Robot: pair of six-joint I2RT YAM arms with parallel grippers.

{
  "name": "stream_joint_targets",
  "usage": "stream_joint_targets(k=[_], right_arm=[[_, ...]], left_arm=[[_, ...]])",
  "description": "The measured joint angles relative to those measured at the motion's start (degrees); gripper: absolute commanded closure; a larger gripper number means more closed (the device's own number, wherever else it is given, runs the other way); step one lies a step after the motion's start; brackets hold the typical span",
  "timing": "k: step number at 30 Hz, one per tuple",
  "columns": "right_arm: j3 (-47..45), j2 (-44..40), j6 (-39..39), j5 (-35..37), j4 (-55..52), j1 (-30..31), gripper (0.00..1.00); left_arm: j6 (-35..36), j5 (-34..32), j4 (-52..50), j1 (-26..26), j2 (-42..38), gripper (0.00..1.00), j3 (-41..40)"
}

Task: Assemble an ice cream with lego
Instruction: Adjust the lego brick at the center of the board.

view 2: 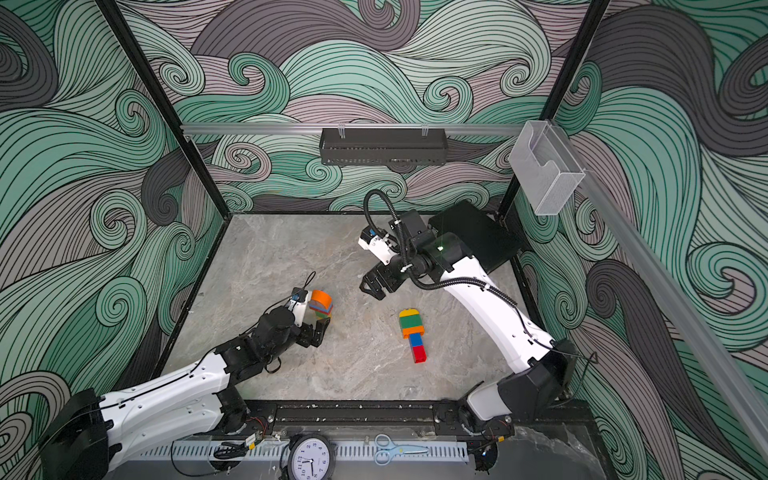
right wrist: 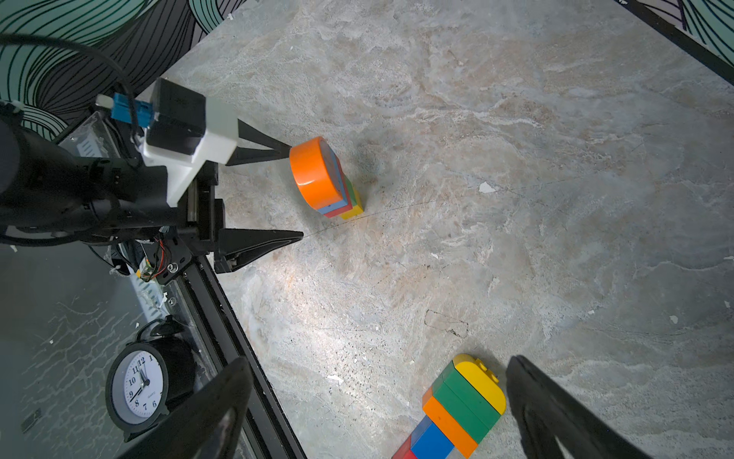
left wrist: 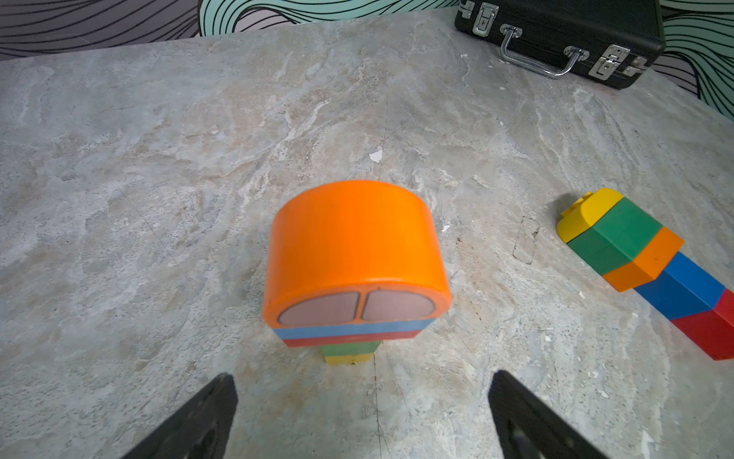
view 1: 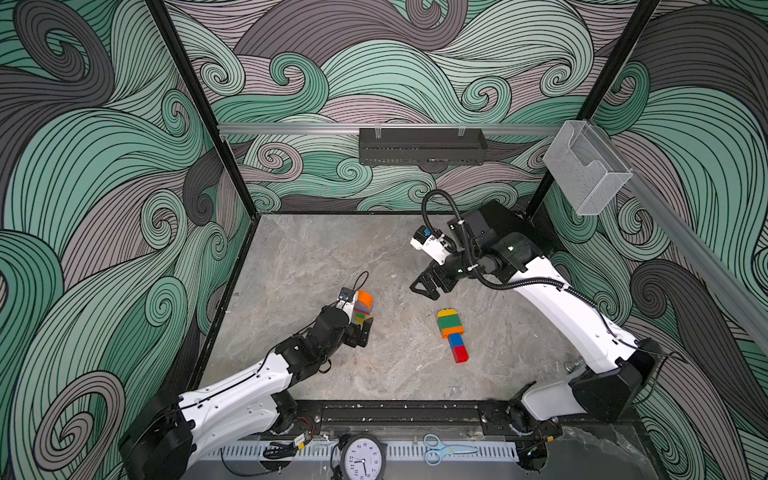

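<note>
One lego ice cream (view 1: 365, 305) (left wrist: 353, 254) stands upright on the marble table: an orange round-topped brick over blue, red, green and yellow bricks. My left gripper (view 1: 360, 322) (left wrist: 361, 381) is open just short of it, with nothing between its fingers. A second lego ice cream (view 1: 451, 328) (view 2: 411, 330) (right wrist: 464, 397) lies flat mid-table, with a yellow round top, then green, orange, blue and red. My right gripper (view 1: 424, 289) (right wrist: 379, 361) hovers open behind its yellow end, apart from it.
A black case (left wrist: 564, 35) (view 2: 473, 237) sits at the back right corner behind the right arm. A black rail (view 1: 399, 413) runs along the front edge, with a clock (view 1: 363, 459) and scissors (view 1: 444, 449) beyond it.
</note>
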Motion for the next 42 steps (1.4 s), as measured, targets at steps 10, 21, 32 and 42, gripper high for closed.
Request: stream_joint_targets(k=[10, 21, 32, 42], right_arm=[[0.0, 0.0, 0.0, -1.0, 0.5, -0.2, 0.01], [0.0, -0.1, 0.0, -1.4, 1.1, -0.4, 0.01], [-0.7, -0.5, 0.0, -1.4, 1.8, -0.7, 0.01], [-1.0, -0.6, 0.0, -1.4, 2.6, -0.8, 0.01]], left_arm=[[-2.6, 3.0, 2.8, 4.2, 2.7, 0.02, -0.2], [-2.9, 4.4, 7.1, 4.6, 4.2, 0.03, -0.7], [-1.8, 3.7, 12.4, 4.6, 8.1, 0.05, -1.7], [-0.5, 1.3, 17.4, 4.6, 12.2, 0.11, -2.3]])
